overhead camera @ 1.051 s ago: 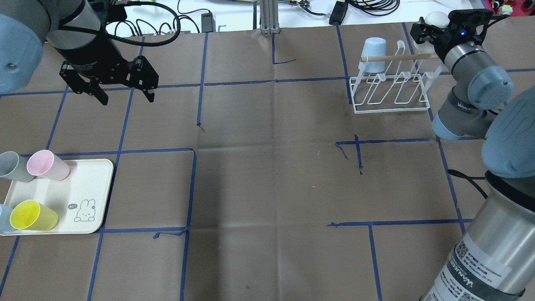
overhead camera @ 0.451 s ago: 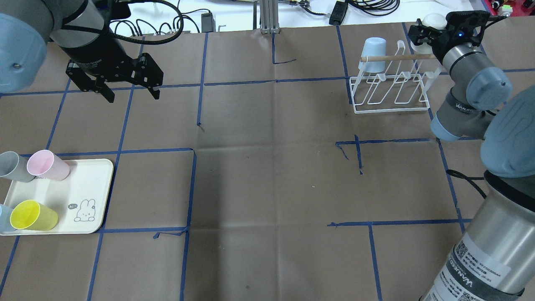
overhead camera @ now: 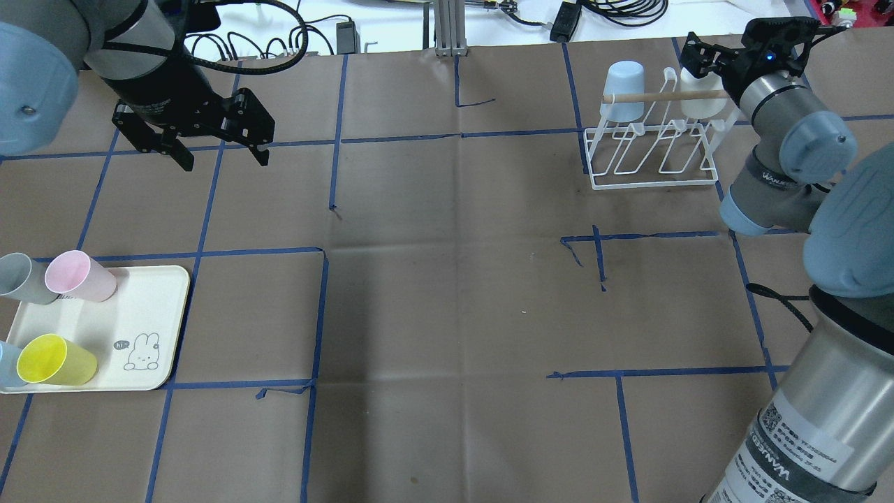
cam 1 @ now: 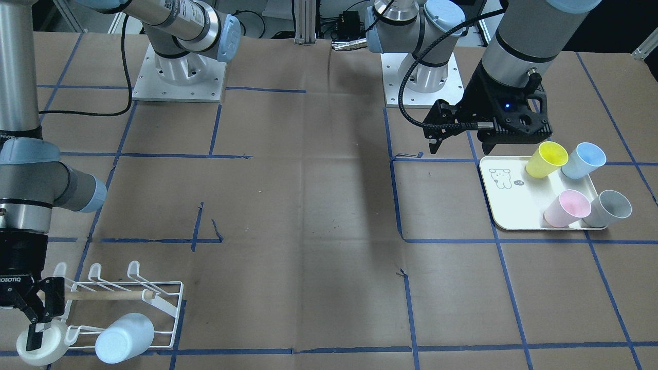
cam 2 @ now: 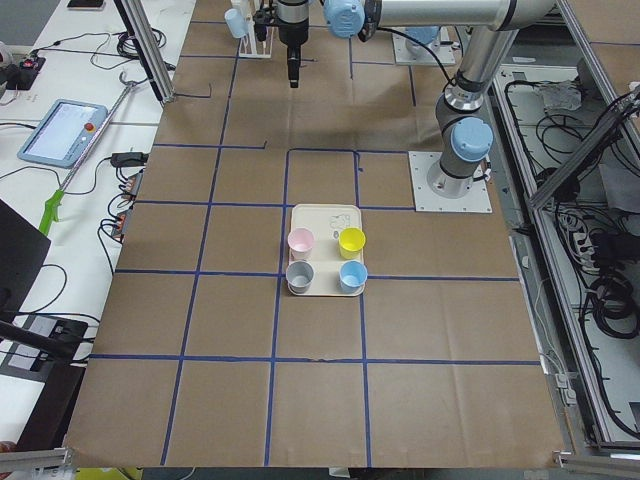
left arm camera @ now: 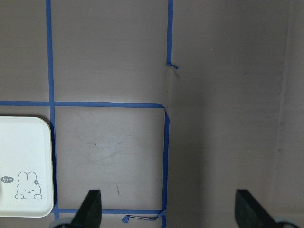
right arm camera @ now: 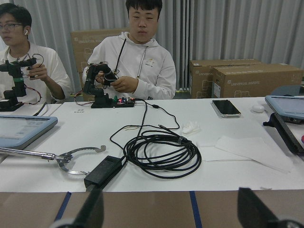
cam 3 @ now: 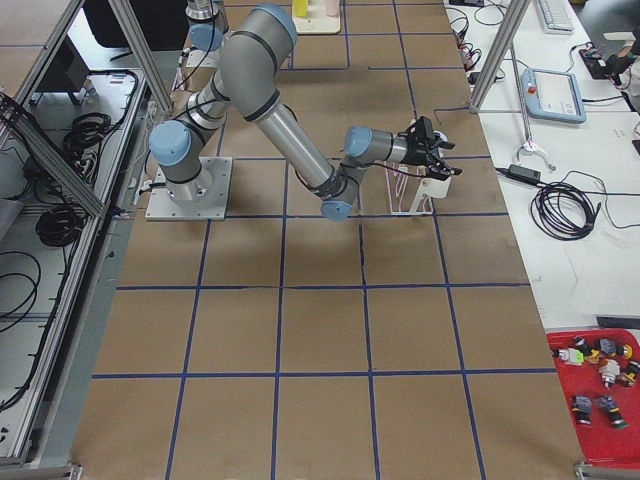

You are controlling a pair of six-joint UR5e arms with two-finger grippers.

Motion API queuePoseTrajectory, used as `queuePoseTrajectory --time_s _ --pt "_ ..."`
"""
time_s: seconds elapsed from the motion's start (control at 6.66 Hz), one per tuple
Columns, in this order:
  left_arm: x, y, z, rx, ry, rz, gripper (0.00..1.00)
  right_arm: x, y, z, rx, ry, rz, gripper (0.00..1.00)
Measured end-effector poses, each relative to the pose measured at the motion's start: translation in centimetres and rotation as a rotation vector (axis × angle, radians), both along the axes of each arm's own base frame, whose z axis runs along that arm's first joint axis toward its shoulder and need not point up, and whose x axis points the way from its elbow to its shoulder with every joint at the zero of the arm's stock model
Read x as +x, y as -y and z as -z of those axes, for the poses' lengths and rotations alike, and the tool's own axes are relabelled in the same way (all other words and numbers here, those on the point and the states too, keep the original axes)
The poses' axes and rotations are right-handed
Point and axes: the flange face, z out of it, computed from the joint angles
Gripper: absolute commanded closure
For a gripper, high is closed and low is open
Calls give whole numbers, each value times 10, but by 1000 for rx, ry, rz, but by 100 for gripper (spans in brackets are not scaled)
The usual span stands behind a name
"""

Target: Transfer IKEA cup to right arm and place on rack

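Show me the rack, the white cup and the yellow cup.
rack [overhead camera: 656, 96], overhead view, on its wooden dowel.
white cup [overhead camera: 702, 107], overhead view, on its side wall.
yellow cup [overhead camera: 42, 359], overhead view, inside its open mouth.

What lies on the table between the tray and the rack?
Nothing stands there: only brown paper with blue tape lines between tray and rack, as the overhead view shows.

Wide open surface [overhead camera: 447, 293] stretches between the tray [overhead camera: 167, 286] of four cups [overhead camera: 56, 360] at the near left and the rack [overhead camera: 649, 183] at the far right. There the dowel [overhead camera: 663, 96], blue cup [overhead camera: 624, 82] and white cup [overhead camera: 698, 103] hem in the right tool [overhead camera: 707, 57], its fingers spread wide.
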Motion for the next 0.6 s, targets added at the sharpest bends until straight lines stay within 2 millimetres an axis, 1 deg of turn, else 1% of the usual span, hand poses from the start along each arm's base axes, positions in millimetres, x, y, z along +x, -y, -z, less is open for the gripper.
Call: queuePoseTrajectory --time_s 0.15,0.3,0.45,0.6 --pt "0 0 0 0 0 1 0 2 0 -5 3 0 -2 0" --pt "0 0 0 -1 0 1 0 7 1 -19 21 5 -7 0" --pt "0 0 0 -1 1 1 0 12 0 -47 62 15 -12 0" --pt "0 0 -1 -1 2 1 0 18 -5 -82 116 27 -14 0"
